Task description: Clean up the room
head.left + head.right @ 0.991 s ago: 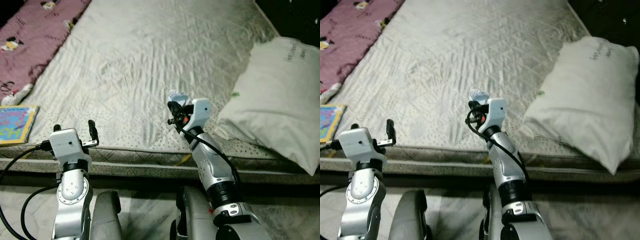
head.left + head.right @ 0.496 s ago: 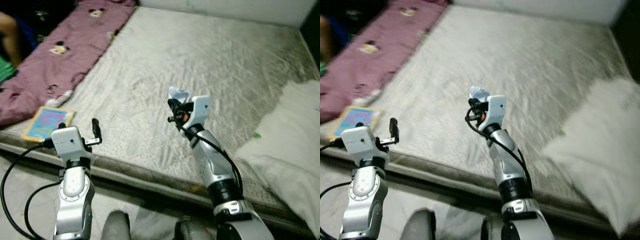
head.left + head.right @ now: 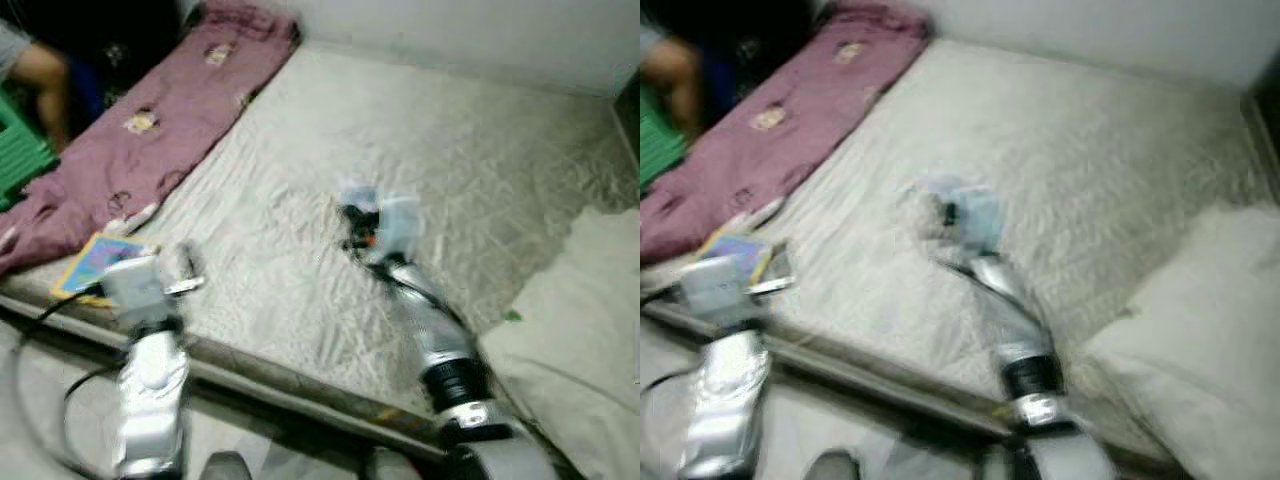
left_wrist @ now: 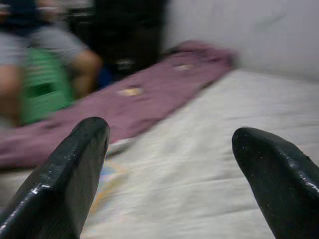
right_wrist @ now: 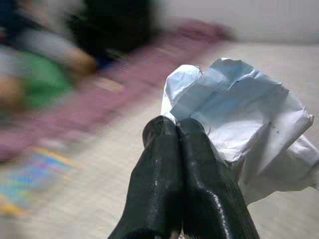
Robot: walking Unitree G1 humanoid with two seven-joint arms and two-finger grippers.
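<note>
Purple blanket (image 3: 160,110) lies along the mattress's (image 3: 450,140) left side, a person's knee (image 3: 45,75) and something green beyond it. Colourful book (image 3: 95,262) on the mattress corner, print blurred, unreadable. Left gripper (image 4: 169,164) near the book, fingers spread, nothing between. Right gripper (image 5: 182,149) raised over mid-mattress, fingers clamped on crumpled pale-blue paper (image 5: 239,129). White pillow (image 3: 570,330) at the mattress's right edge.

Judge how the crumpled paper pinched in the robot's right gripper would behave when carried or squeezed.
The crumpled paper looks thin and creased, so it is probably very light and would crush further rather than break. The right gripper pinches only one edge, so the rest may flap or tear loose.
</note>
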